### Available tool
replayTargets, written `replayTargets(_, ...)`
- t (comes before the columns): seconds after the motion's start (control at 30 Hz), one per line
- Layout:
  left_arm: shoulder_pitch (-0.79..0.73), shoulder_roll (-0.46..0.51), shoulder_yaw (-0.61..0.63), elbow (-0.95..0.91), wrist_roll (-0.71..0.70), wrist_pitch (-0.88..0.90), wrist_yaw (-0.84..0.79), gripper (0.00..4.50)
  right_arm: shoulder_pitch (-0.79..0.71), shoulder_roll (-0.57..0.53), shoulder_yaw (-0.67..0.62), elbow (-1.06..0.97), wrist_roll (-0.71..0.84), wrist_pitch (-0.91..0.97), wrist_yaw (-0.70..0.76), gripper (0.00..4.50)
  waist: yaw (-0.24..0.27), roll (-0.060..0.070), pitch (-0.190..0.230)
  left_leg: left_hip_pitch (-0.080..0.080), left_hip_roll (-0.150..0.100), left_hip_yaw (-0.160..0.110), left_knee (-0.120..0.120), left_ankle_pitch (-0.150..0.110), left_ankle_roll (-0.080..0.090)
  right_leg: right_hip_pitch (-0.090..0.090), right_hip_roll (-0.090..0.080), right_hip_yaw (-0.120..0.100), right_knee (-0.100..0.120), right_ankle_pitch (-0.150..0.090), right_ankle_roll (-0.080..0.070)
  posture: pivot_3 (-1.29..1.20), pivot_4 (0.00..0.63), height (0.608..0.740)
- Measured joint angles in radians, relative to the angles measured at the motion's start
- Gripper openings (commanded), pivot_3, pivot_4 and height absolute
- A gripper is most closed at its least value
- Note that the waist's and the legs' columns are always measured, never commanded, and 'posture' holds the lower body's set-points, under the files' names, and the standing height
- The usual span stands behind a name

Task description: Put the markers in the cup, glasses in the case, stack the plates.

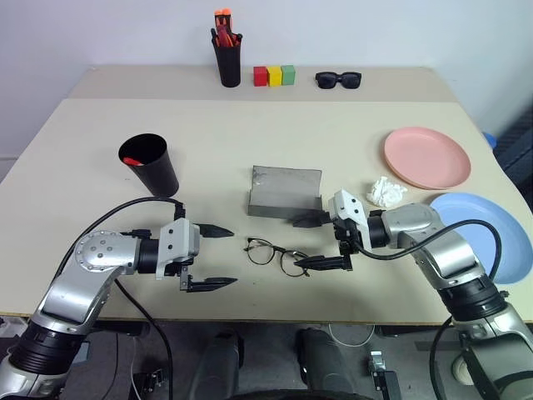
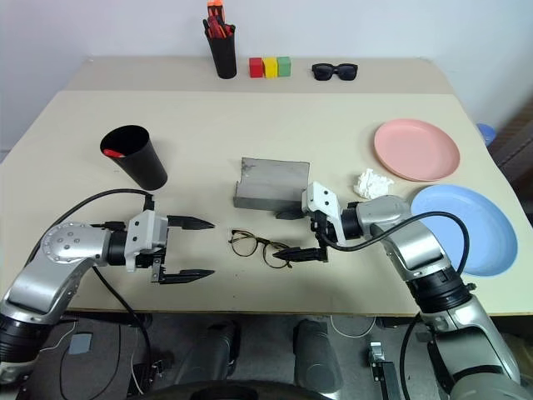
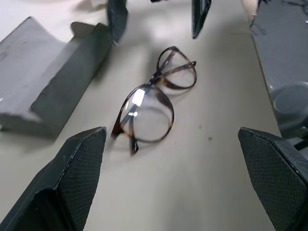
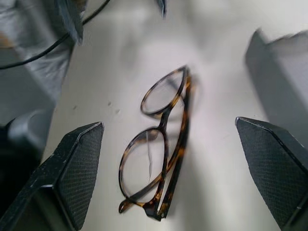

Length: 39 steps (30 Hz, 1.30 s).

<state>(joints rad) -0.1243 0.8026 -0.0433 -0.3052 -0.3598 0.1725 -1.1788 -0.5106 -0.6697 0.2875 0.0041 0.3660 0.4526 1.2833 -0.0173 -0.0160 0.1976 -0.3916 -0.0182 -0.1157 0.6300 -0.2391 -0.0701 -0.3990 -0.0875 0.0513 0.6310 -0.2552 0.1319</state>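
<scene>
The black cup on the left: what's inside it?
Inside the black cup, something red lies against the inner wall near the rim, probably a marker's end. The cup's wall hides the rest of it and the bottom.

glasses (image 3: 151, 108) on table, beside case (image 3: 53, 79)

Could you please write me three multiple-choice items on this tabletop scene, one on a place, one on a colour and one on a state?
1. Where do the glasses lie?
A. inside the case
B. on the table between the two grippers
C. on the pink plate

2. What colours are the three blocks at the far edge?
A. red, yellow, green
B. blue, white, black
C. orange, purple, pink

3. How does the right gripper stand?
A. shut on the glasses
B. shut on nothing
C. open

Answers:
1 B, they rest on the bare table in front of the grey case.
2 A, as seen beside the pen holder.
3 C, its fingers are spread apart.
</scene>
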Motion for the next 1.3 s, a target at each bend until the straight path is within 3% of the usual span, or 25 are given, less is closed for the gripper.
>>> replayTargets(0.27,0.043,0.016,0.029,-0.035,-0.003,0.007,0.011,4.49,-0.111,0.046,0.084,0.161,-0.05,0.074,0.077,4.47,-0.004,0.0,0.0,0.0,0.0,0.0,-0.002,0.0,0.0,-0.002,0.0,0.0,0.0,0.002,0.003,0.0,0.15,0.74)
replayTargets(0.7,0.123,0.018,0.104,-0.046,-0.062,-0.007,0.002,4.49,-0.143,0.11,0.11,0.18,-0.068,0.134,0.117,4.47,-0.003,0.0,0.0,0.0,0.0,0.0,-0.002,0.0,0.0,-0.002,0.0,0.0,0.0,0.001,0.003,0.0,0.15,0.74)
replayTargets(1.3,0.109,0.016,0.104,-0.015,-0.062,-0.031,0.02,4.49,-0.163,0.069,0.134,0.156,-0.07,0.181,0.218,4.47,-0.004,0.0,0.0,0.0,0.0,0.0,-0.002,0.0,0.0,-0.002,0.0,0.0,0.0,0.002,0.003,0.0,0.15,0.74)
